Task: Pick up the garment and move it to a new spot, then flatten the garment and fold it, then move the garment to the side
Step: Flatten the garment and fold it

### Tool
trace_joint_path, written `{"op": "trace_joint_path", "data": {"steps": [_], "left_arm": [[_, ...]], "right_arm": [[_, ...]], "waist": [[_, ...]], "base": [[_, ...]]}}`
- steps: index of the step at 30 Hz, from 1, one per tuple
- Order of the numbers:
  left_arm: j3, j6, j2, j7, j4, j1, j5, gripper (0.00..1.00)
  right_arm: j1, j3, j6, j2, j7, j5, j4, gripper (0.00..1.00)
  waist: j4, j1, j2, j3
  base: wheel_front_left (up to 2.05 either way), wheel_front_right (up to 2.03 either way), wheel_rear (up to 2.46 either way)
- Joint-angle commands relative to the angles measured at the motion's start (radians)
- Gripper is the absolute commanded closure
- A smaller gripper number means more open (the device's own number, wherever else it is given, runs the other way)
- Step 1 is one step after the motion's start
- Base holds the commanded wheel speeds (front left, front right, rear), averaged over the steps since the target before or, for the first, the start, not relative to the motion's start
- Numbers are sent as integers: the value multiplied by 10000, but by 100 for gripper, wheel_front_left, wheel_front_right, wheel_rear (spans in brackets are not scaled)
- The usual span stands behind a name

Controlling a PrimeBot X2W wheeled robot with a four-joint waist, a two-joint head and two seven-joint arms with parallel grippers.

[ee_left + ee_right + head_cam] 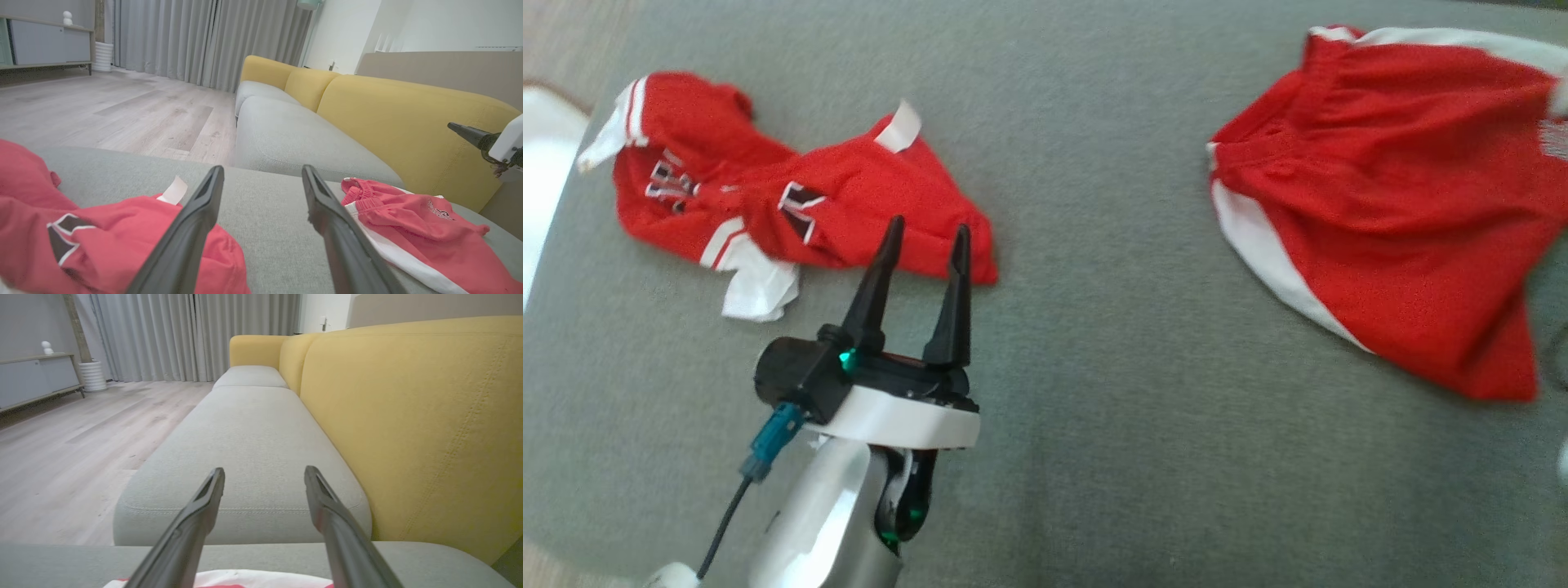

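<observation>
Two red garments lie on the grey seat cushion (pixel 1094 384). On the left is a crumpled red jersey (pixel 849 196) with white trim and dark letters. My left gripper (pixel 929 227) is open, its fingertips over the jersey's near right edge with nothing between them. In the left wrist view the jersey (pixel 102 241) lies at the lower left of that gripper (pixel 262 169). Red shorts (pixel 1405 212) with a white side stripe lie spread at the right, and are seen again in the left wrist view (pixel 408 220). My right gripper (pixel 263 471) is open above a white and red fabric edge (pixel 245 577).
A yellow backrest (pixel 408 416) runs along the far side of the sofa. The grey seat (pixel 245 437) stretches onward. Wooden floor (pixel 102 110), grey curtains (pixel 204 41) and a low cabinet (pixel 41 45) lie beyond. A white object (pixel 543 155) sits at the cushion's left edge.
</observation>
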Motion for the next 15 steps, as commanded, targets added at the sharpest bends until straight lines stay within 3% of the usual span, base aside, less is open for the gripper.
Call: {"op": "trace_joint_path", "data": {"steps": [1,4,9,15], "left_arm": [[502,-13,60,-94,-266,-56,157,0],[680,-33,60,-94,-257,49,248,0],[1042,-73,60,-94,-220,368,411,0],[1353,-103,60,-94,-176,799,506,0]], "right_arm": [[41,400,-7,519,-164,241,-444,0],[335,766,-7,1006,-189,651,-744,0],[1874,2108,-7,1944,-197,2111,-2388,0],[4344,3895,-7,2344,-199,3687,-4348,0]], "waist": [[-466,0,0,-463],[-688,0,0,-693],[-1146,0,0,-1285],[-1560,0,0,-1886]], "base": [[0,0,0],[0,0,0],[0,0,0],[0,0,0]]}}
